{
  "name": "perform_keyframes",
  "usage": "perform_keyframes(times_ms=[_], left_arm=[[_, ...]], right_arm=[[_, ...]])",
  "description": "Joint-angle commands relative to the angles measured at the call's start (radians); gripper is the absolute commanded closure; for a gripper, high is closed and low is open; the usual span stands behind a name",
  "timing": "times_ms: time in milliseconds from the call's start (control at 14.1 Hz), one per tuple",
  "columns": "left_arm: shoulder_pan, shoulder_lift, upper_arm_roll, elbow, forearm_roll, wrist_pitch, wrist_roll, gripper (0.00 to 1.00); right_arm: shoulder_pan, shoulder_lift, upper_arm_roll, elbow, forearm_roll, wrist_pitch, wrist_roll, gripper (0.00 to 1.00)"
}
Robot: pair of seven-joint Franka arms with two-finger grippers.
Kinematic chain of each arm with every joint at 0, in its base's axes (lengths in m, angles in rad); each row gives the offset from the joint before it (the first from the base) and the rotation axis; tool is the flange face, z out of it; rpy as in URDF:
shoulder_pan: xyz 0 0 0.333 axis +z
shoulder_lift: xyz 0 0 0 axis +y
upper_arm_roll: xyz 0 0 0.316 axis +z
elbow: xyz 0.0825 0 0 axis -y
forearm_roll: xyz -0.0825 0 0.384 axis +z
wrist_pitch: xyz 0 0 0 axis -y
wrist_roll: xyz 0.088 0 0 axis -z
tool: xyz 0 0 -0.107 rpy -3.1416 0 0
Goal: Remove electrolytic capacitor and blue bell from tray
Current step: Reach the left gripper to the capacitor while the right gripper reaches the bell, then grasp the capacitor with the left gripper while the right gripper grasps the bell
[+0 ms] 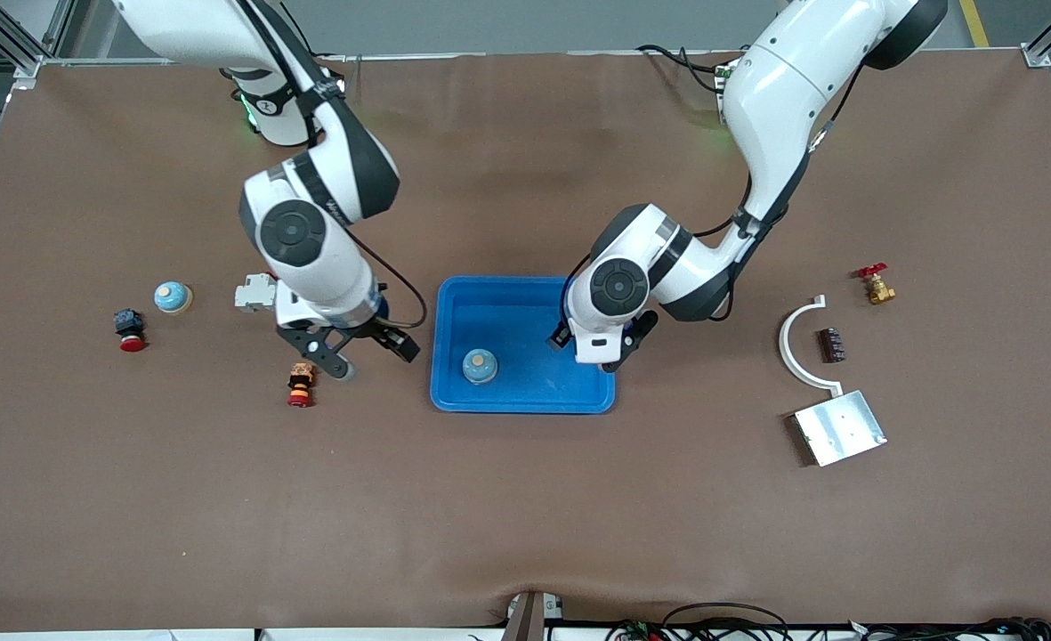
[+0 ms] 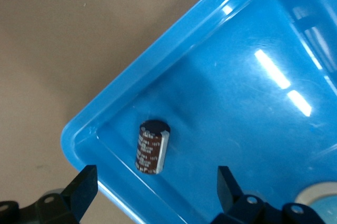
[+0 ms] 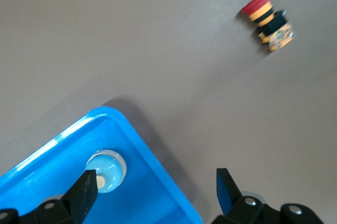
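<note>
Inspecting the table (image 1: 525, 516), we find a blue tray (image 1: 525, 294) at its middle. A bell (image 1: 480, 366) sits inside it, in the part of the tray nearer the front camera and toward the right arm's end. The left wrist view shows a capacitor (image 2: 152, 146) lying on its side in a corner of the tray (image 2: 158, 61), close to the wall.

We note the left pincer (image 1: 598, 349) hanging over the tray's end toward the left arm's end, jaws wide and holding nothing; its fingers (image 2: 81, 190) straddle the capacitor from above without touching it.

The right pincer (image 1: 369, 353) hangs over bare table just beside the tray's other end, jaws also wide and empty (one finger (image 3: 83, 192) shows over the tray rim in its wrist view, with the bell (image 3: 107, 170) beside it).

A red push-button (image 1: 300, 385) lies close to the right pincer. Toward the right arm's end we record a second bell (image 1: 172, 297), a white breaker (image 1: 256, 292) and another red button (image 1: 130, 330). Toward the left arm's end lie a white curved bracket (image 1: 796, 343), a dark component (image 1: 832, 345), a metal plate (image 1: 840, 427) and a brass valve (image 1: 877, 285).
</note>
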Motion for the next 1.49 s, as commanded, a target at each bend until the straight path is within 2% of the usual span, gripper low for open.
perform_keyframes(times_ms=[0,283,637,1062,1133,1275,1416], left_arm=[[-0.024,0.028,0.008,0.018,0.044,0.032,-0.045,0.0],[-0.047,0.07,0.028,0.022,0.05,0.093,-0.047,0.0],[-0.067,0.1,0.053,0.024,0.051,0.096,-0.051,0.0],[-0.075,0.097,0.053,0.025,0.05,0.101,-0.053,0.0],[-0.073,0.095,0.053,0.025,0.05,0.101,-0.053,0.13],[-0.073,0.094,0.053,0.025,0.05,0.101,-0.051,0.47],[-0.073,0.094,0.053,0.025,0.05,0.101,-0.051,0.71]], right_arm=[[0.037,0.05,-0.01,0.046,-0.018,0.041,0.094,0.0],[0.083,0.119,-0.015,0.066,-0.028,0.11,0.171,0.0],[0.12,0.239,-0.017,0.144,-0.133,0.17,0.318,0.0],[0.127,0.326,-0.018,0.212,-0.142,0.189,0.323,0.0],[0.132,0.331,-0.02,0.212,-0.142,0.19,0.325,0.0],[0.133,0.349,-0.02,0.212,-0.143,0.204,0.34,0.0],[0.14,0.365,-0.02,0.215,-0.143,0.207,0.34,0.0]])
